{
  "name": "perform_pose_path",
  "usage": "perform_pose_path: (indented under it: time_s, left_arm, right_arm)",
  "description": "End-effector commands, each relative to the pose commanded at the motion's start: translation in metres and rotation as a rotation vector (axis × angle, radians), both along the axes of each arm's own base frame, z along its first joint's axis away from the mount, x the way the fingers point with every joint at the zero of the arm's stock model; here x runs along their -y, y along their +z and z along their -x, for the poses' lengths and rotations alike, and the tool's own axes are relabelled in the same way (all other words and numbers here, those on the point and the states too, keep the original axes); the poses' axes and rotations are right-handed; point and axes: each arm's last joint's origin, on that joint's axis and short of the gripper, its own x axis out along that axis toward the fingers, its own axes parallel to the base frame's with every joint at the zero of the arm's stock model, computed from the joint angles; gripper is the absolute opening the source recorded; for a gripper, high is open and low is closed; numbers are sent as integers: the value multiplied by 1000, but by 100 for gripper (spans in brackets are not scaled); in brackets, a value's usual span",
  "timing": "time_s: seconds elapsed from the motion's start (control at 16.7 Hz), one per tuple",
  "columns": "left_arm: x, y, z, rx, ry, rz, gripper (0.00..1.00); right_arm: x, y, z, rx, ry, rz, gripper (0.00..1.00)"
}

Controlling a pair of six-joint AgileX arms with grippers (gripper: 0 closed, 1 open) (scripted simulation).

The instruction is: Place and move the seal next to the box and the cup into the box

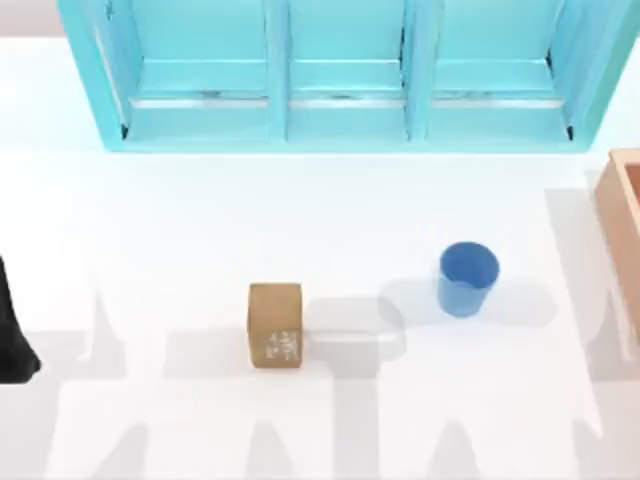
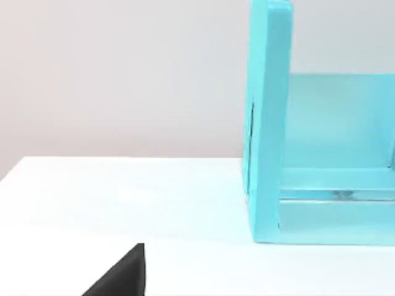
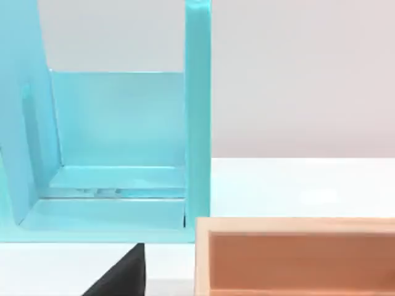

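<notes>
The box (image 1: 622, 225) sits at the right edge of the desk (image 1: 180, 230), cut off by the frame in the top view so that just its left wall and a strip of its inside show. The right wrist view looks over its near wall (image 3: 296, 225) into a bare orange interior; the parts of it in view hold nothing.

The cup (image 1: 467, 279) stands upright on the desk, left of the box and well apart from it, its mouth open upward and nothing visible in it. The seal (image 1: 275, 324) rests on the desk farther left, near the middle, with its white mark facing the near side.

Along the far side stands a turquoise shelf (image 1: 340, 75); its three visible compartments are empty, and its top is cut off.

A dark piece of the left arm (image 1: 12, 330) shows at the desk's left edge. For both the left hand and the right hand, I cannot tell how far open they are or whether they grip anything.
</notes>
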Motion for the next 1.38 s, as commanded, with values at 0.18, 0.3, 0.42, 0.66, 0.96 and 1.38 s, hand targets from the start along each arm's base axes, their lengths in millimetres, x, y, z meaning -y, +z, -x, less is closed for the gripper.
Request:
perform_pose_path:
  time_s: [0.18, 0.3, 0.42, 0.66, 0.96, 1.38]
  left_arm:
    - [0, 0, 0, 0, 0, 0, 100]
    - [0, 0, 0, 0, 0, 0, 100]
    - [0, 0, 0, 0, 0, 0, 100]
    - [0, 0, 0, 0, 0, 0, 100]
    - [0, 0, 0, 0, 0, 0, 100]
    - [0, 0, 0, 0, 0, 0, 100]
  right_arm:
    - [0, 2, 0, -5, 4, -4, 100]
    - [-2, 10, 0, -32, 24, -22, 100]
    - [-6, 25, -2, -88, 56, -54, 100]
    - [-19, 67, -17, -288, 138, -134, 100]
    - [-57, 121, -67, -666, 216, -214, 100]
    - [-175, 139, -164, -1216, 182, -189, 100]
